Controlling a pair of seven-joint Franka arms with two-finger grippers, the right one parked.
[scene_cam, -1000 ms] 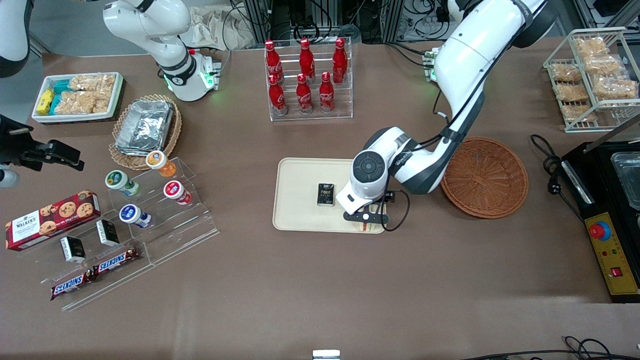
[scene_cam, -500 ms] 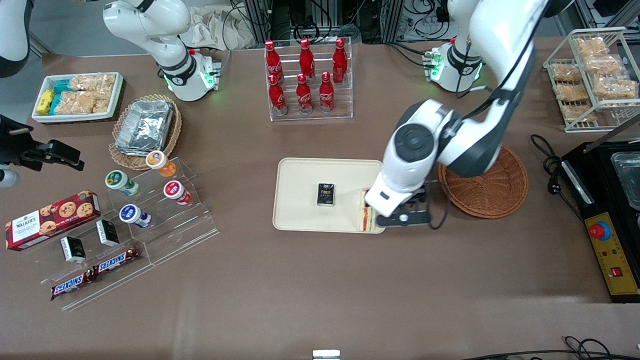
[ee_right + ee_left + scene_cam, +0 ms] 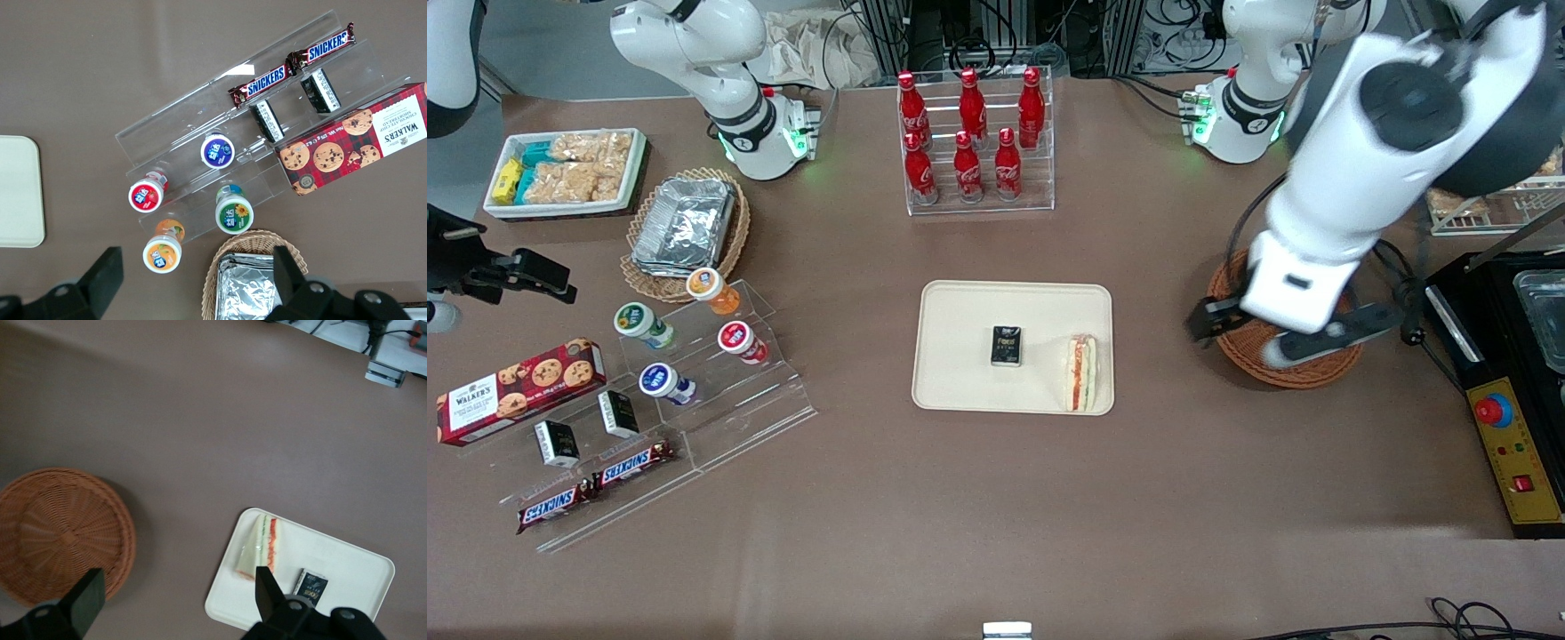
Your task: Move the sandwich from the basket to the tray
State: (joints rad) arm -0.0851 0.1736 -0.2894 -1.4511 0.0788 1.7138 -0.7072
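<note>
The sandwich (image 3: 1082, 373) lay on the tray (image 3: 969, 391), at the tray's end toward the working arm, its red and green filling facing up in the front view. A small black packet (image 3: 1007, 346) lay near the middle of the tray, just beside the sandwich but apart from it. The basket (image 3: 1307, 369) stood on the counter (image 3: 996, 498) toward the working arm's end, well apart from the tray, and held nothing, as the left wrist view showed (image 3: 60, 533). The end effector (image 3: 1285, 338) hung above the basket, raised clear of it, partly covering the basket in the front view. Its two fingers (image 3: 87, 600) stood wide apart with nothing between them; in the left wrist view the sandwich (image 3: 259, 547) and the counter showed through the gap. A rack of red bottles (image 3: 971, 138) stood farther from the front camera than the tray.
</note>
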